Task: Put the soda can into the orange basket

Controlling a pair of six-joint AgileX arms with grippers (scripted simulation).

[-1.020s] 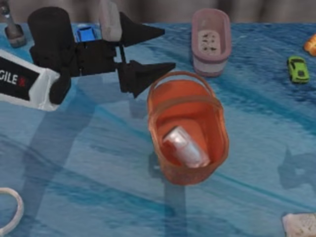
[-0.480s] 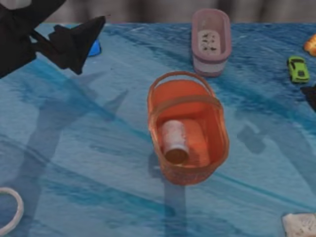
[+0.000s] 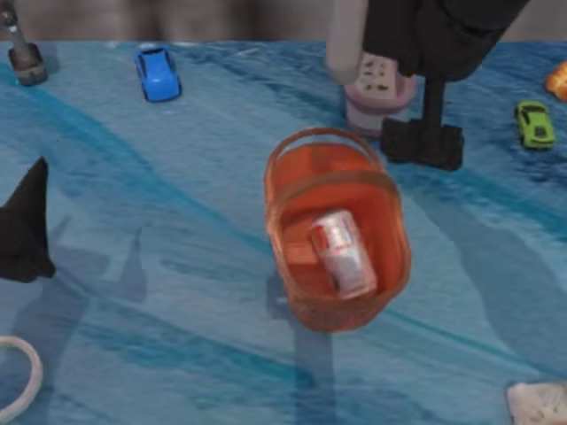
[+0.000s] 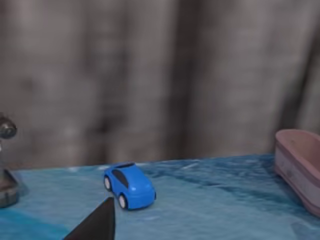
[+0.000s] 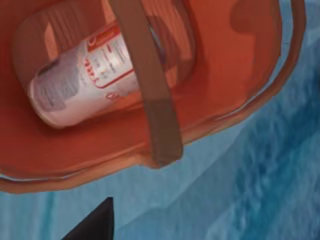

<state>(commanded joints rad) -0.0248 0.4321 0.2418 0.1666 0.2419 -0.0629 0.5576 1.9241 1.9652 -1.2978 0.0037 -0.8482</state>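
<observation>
Lying on its side, the small white-silver soda can with red markings [image 3: 344, 252] rests on the floor of the large oval orange plastic basket with an arched handle [image 3: 292, 190] — below the right gripper [image 3: 423, 142], which hangs above the basket's far right rim; whether its fingers are apart or together cannot be told. The can is apart from both grippers. The left gripper [image 3: 27, 226] sits well to the basket's left at the table edge, its finger state likewise unclear. A mauve-pink oval tub [image 3: 376, 99] stands just beyond the right gripper — bare blue table [image 3: 177, 292] surrounds the basket elsewhere. A blue toy car [image 3: 158, 73] lies ahead of the left gripper.
</observation>
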